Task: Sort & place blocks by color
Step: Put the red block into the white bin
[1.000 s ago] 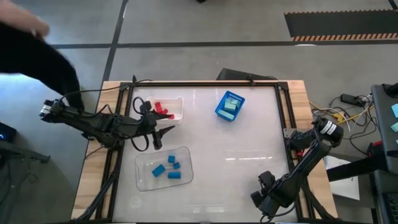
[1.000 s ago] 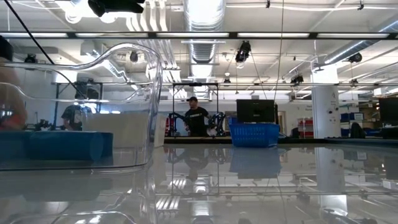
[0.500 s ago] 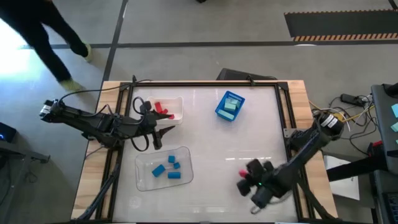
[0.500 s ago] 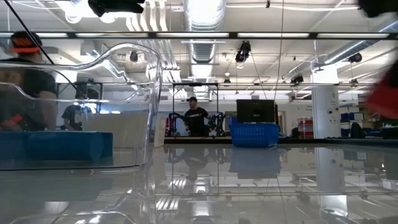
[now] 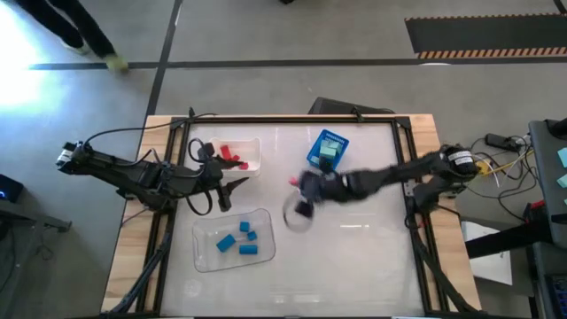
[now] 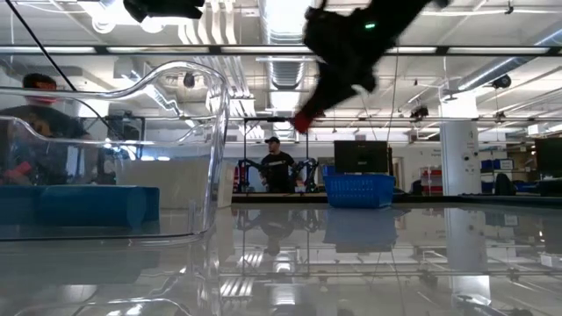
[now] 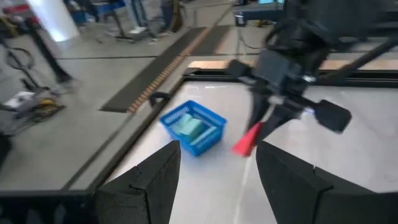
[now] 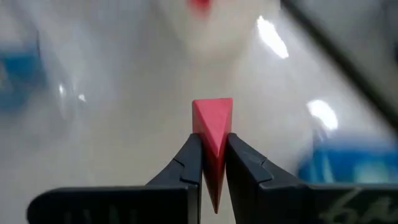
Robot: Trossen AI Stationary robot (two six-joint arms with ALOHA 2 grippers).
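A red block [image 8: 212, 118] sits in my shut right gripper [image 8: 213, 142], which hangs above the table's middle [image 5: 299, 183], between the blue bin [image 5: 328, 149] and the clear tray [image 5: 235, 237]. The low view shows the red block [image 6: 303, 120] high above the table. Several blue blocks [image 5: 243, 239] lie in the clear tray. Pale teal blocks [image 5: 330, 151] lie in the blue bin. Red blocks [image 5: 232, 154] lie in the white tray [image 5: 251, 149]. My left gripper [image 5: 232, 188] waits open near the white tray and sees the red block [image 7: 247, 139]. My right gripper pinches the red block between its two fingers [image 8: 194, 152]. A wedge-like end [image 8: 212, 109] sticks out past the fingertips. The block is lifted clear of the table, and the fingers slant downward toward the table's left.
The table is a glossy white surface inside a dark frame [image 5: 403, 142]. The clear tray's wall [image 6: 206, 149] fills the left of the low view, and the blue bin [image 6: 358, 189] stands farther back. A person [image 5: 66, 22] walks on the floor beyond the far left corner.
My right arm has swung fast from the table's near right corner up and toward the far left, and now reaches over the middle of the table. The person beside the left arm has walked away from the table.
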